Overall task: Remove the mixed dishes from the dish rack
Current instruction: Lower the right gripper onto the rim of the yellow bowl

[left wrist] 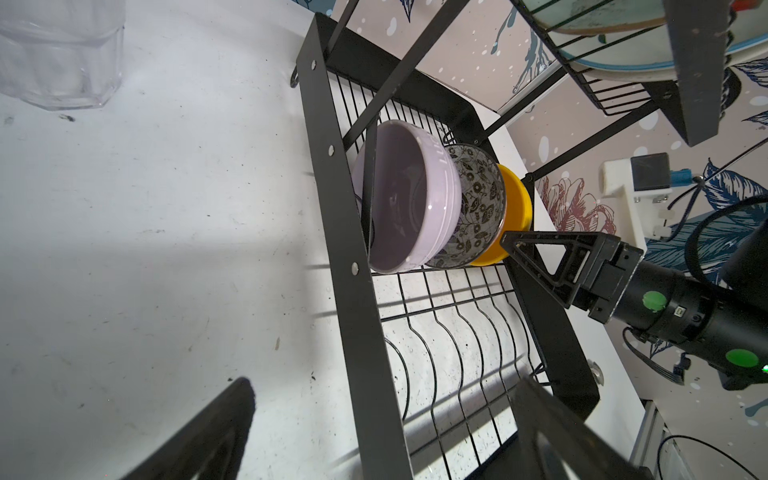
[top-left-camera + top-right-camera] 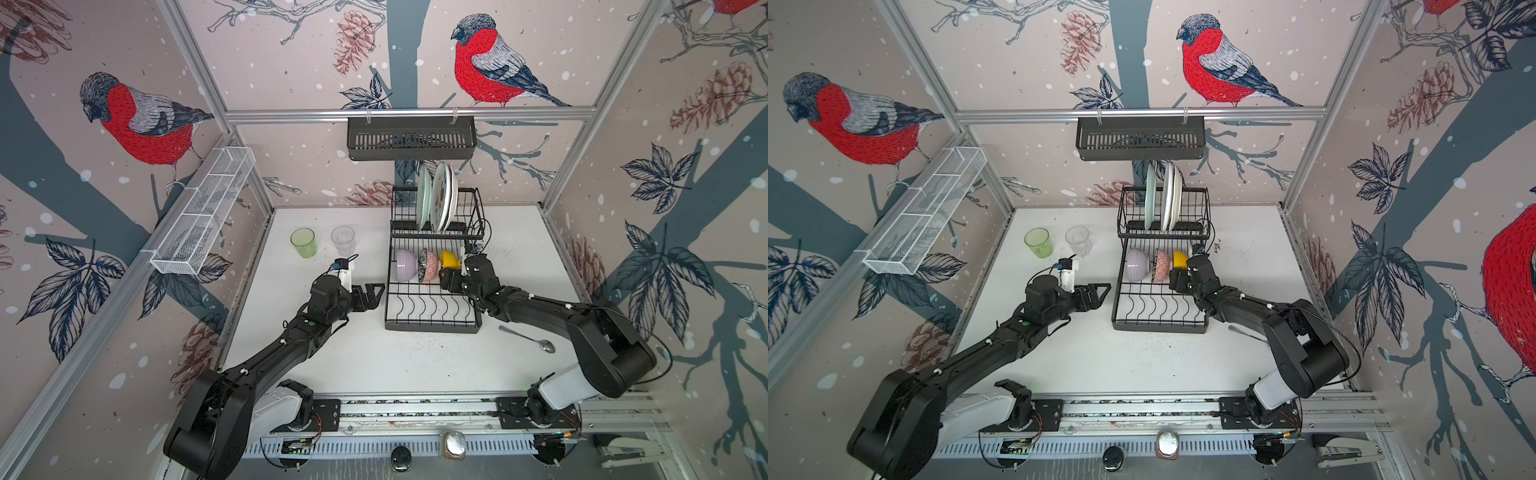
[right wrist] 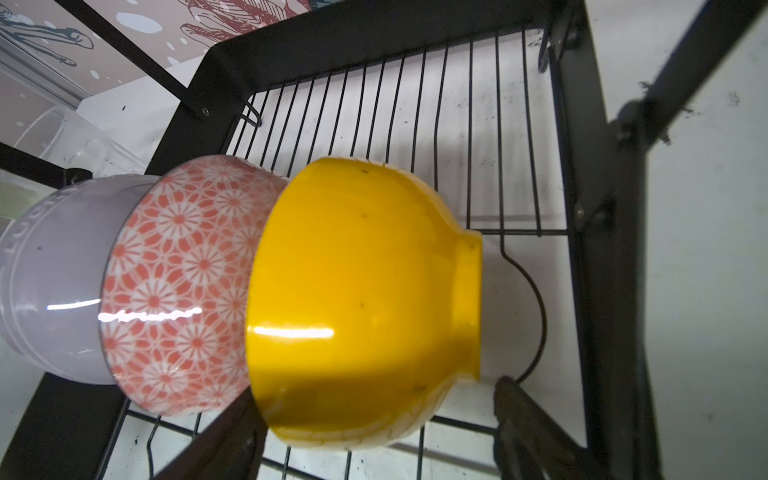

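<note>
Dish rack (image 2: 432, 329): black wire, two tiers, dark base tray. The right gripper (image 3: 376, 388) is in over its lower tier, and the left gripper (image 1: 384, 382) hangs just beside its left rail.
Right gripper: jaws wide apart, straddling the glossy round yellow bowl (image 3: 361, 299). One finger (image 3: 521, 419) sits just beside the bowl's foot with a sliver of white showing between, the other is tucked in at the rim. No squeeze on it, folks.
Left gripper: jaws stretched wide open, holding nothing at all.
Yellow bowl: on its edge on the lower-tier wires, right between the right gripper's fingers.
Pink-patterned round bowl (image 3: 178, 291): on edge, pressed against the yellow bowl on the side facing the left gripper.
Lilac round bowl (image 1: 407, 199): last in the row, just past the left gripper's fingertips, inside the rail.
Plates: pale green plate (image 2: 424, 199), patterned white plate (image 2: 441, 199) and plain white plate (image 2: 454, 191) stand upright in the raised tier, above and beyond the right gripper.
Glasses: green glass tumbler (image 2: 303, 245) and clear glass tumbler (image 2: 343, 243) stand upright on the white table (image 2: 332, 361) beyond the left gripper, the clear one nearer to it.
Metal spoon (image 2: 547, 345): flat on the table, back behind the right gripper beside its forearm.
</note>
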`<state>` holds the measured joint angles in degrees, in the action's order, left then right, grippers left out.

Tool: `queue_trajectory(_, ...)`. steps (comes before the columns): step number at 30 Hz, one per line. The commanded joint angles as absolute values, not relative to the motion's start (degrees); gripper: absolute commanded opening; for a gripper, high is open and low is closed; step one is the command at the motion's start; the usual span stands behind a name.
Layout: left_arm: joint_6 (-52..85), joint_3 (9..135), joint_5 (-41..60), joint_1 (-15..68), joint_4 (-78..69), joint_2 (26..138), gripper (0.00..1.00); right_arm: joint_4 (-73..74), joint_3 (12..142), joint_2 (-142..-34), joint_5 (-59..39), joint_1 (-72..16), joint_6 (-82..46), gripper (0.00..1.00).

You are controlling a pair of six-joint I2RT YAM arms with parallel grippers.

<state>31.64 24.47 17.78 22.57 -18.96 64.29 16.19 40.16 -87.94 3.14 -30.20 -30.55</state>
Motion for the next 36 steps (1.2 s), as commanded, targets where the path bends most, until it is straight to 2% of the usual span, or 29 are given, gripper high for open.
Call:
queue_trajectory(1, 31.8, 24.9, 18.1, 22.7, -21.6, 64.8, 0.97, 18.2, 40.7, -88.5, 3.7, -30.2, -29.3, 0.84)
queue_trajectory(9, 31.9, 25.0, 18.5, 22.9, -22.2, 65.4, 0.97, 19.0, 41.0, -89.2, 5.1, -30.0, -27.9, 0.82)
queue_trajectory(21, 31.6, 24.9, 18.5, 23.0, -22.5, 65.5, 0.97, 21.3, 41.4, -91.2, 4.6, -29.8, -26.3, 0.74)
queue_trajectory(36, 31.8, 25.0, 18.9, 23.2, -23.0, 67.0, 0.97, 24.0, 39.8, -91.2, 5.1, -29.8, -27.0, 0.70)
